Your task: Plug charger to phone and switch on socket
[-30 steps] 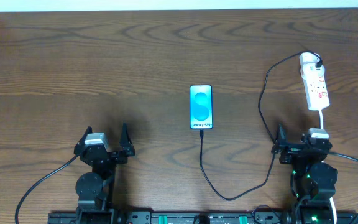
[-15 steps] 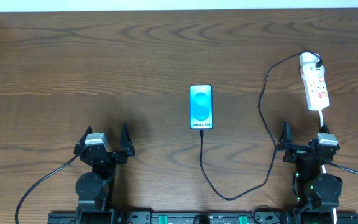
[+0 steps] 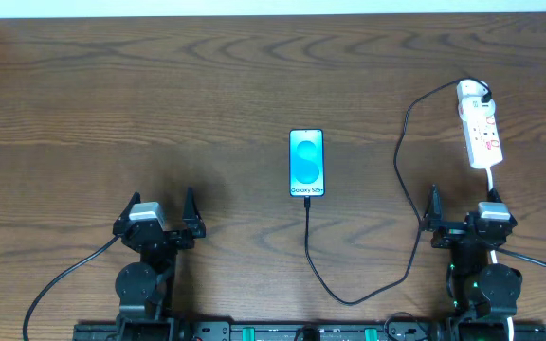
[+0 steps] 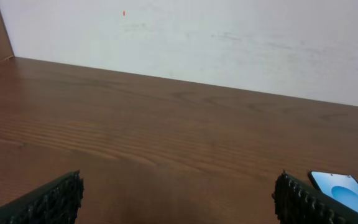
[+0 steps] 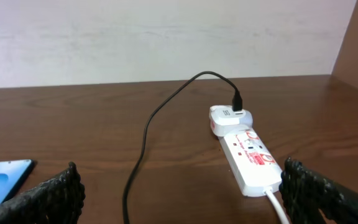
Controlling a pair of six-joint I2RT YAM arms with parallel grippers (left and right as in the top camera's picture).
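Note:
The phone lies flat mid-table, its blue screen lit. The thin black charger meets the phone's near edge, loops toward the front and climbs to a white adapter on the socket at the back right. My left gripper is open at the front left, empty, far from all of them. My right gripper is open just in front of the socket. In the right wrist view the gripper frames the socket, the charger and a corner of the phone. The left gripper sees only the phone's corner.
The socket's white cord runs toward my right arm. A pale wall closes the table's far edge. Bare wood stretches across the left half of the table.
My right gripper has risen a little and turned slightly. The left arm, phone, charger and socket have not moved.

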